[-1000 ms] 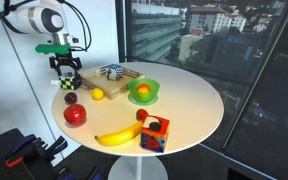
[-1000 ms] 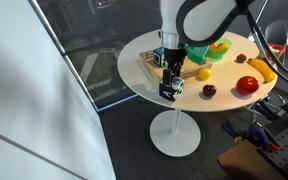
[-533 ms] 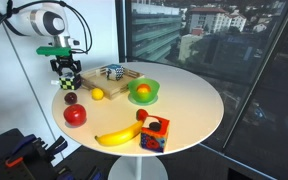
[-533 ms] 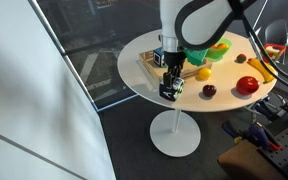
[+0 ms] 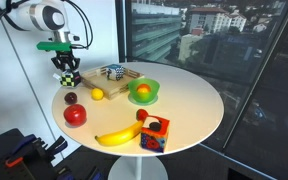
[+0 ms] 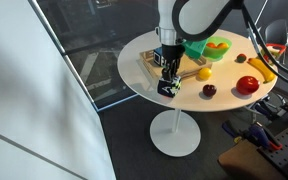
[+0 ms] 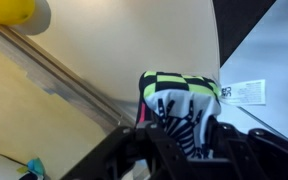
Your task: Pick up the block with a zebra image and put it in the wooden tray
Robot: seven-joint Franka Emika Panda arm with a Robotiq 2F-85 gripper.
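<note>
The block with a zebra image is a small cube with black-and-white stripes and a yellow-green checked side. It sits between the fingers of my gripper, which is shut on it. In both exterior views the gripper hangs at the table's edge with the block at its tips, just off the surface. The wooden tray lies right beside it, and its rim runs diagonally through the wrist view.
A black-and-white object with blue patches lies in the tray. On the round white table are a green bowl, a lemon, a dark plum, a red apple, a banana and a red and blue cube.
The jaws have closed on the zebra block. The gripper has stayed at the same height with the block in it.
</note>
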